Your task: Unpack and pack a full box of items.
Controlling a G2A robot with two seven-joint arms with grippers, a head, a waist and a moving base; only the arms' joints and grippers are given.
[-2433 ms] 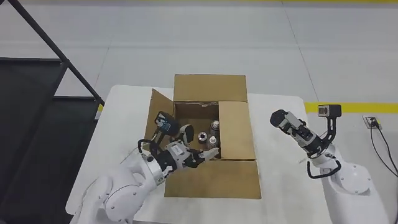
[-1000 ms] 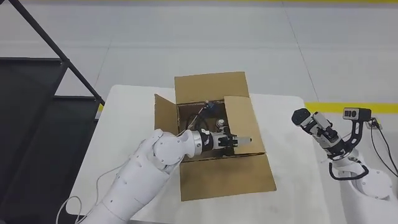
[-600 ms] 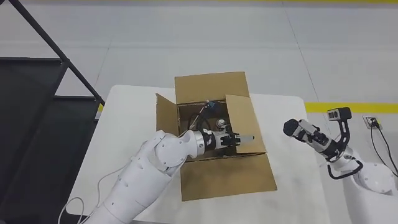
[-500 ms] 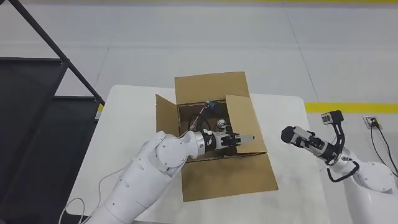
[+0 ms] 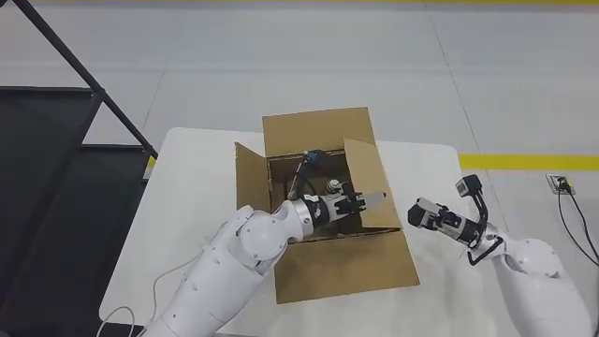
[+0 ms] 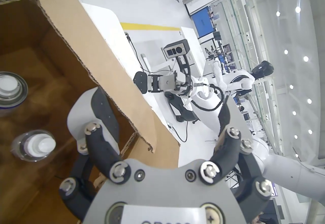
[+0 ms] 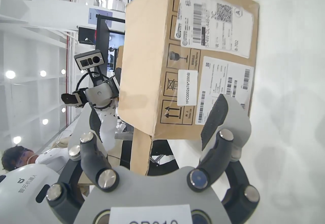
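Observation:
An open cardboard box (image 5: 337,262) stands in the middle of the white table (image 5: 187,206). Inside it I see white-capped bottles (image 6: 34,144) and a can (image 6: 9,86). My left gripper (image 5: 363,198) is at the box's right flap (image 6: 106,57), open, with one finger inside the box and the other outside; the flap edge runs between them (image 6: 162,105). My right gripper (image 5: 418,213) hovers just to the right of the box, open and holding nothing (image 7: 155,108), facing the labelled side wall (image 7: 203,57).
The back flap (image 5: 316,131) and left flap (image 5: 247,170) stand up, and the front flap lies out toward me. Bare table lies to the left of the box and a narrower strip (image 5: 430,173) to its right. A cable (image 5: 571,215) hangs past the table's right edge.
The right gripper has come down and leftward, close to the box's right side. The left gripper went from the box's left side to the right flap. The box turned slightly.

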